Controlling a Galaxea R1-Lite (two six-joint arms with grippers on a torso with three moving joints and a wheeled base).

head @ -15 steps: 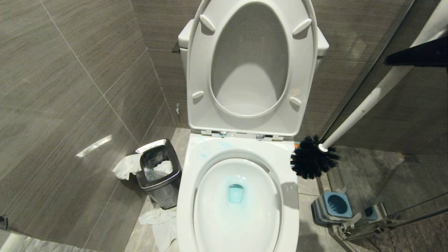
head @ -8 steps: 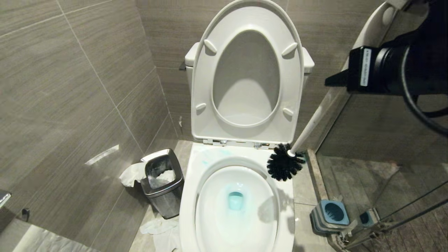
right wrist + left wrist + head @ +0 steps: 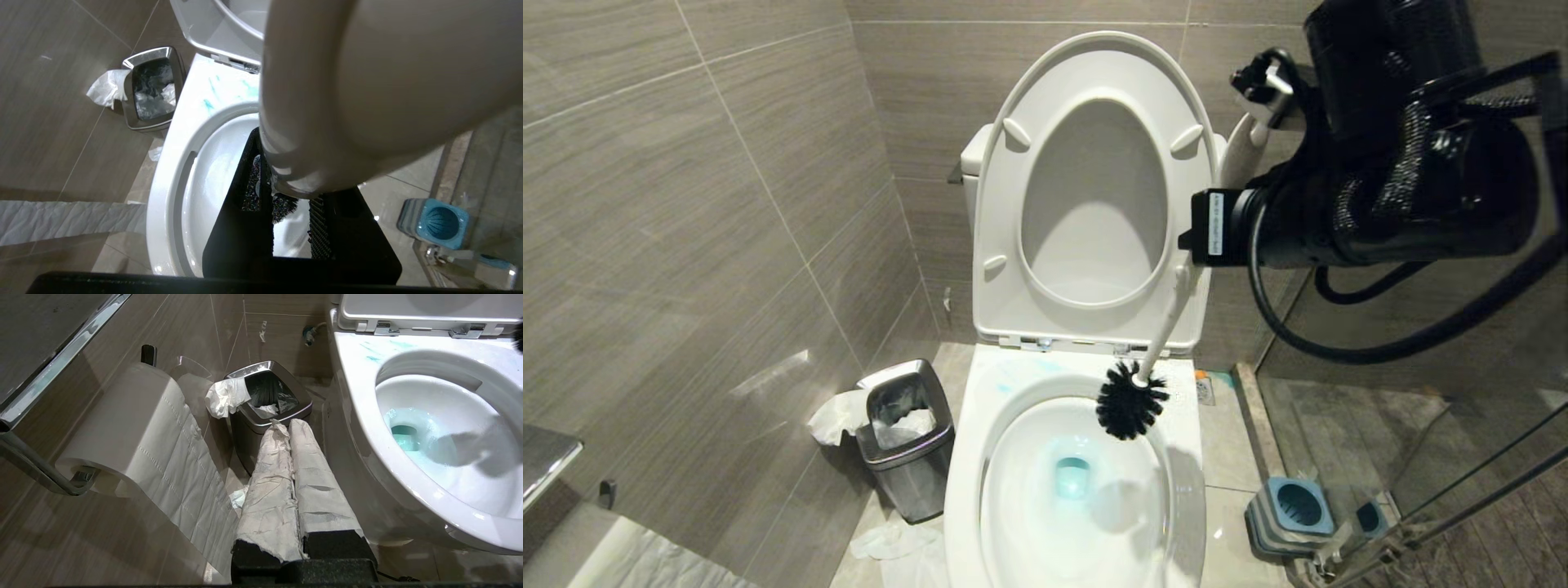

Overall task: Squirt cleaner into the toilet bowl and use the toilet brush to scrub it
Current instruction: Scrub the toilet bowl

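The right gripper [image 3: 286, 192] has its jaws closed on the handle of the toilet brush [image 3: 1132, 402], a light, stiff stick with springy bristles hanging just over the toilet bowl [image 3: 964, 490] rim.

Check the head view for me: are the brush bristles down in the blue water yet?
No: the toilet brush has its black head near the back rim of the toilet bowl, clear of the blue water at the bottom.
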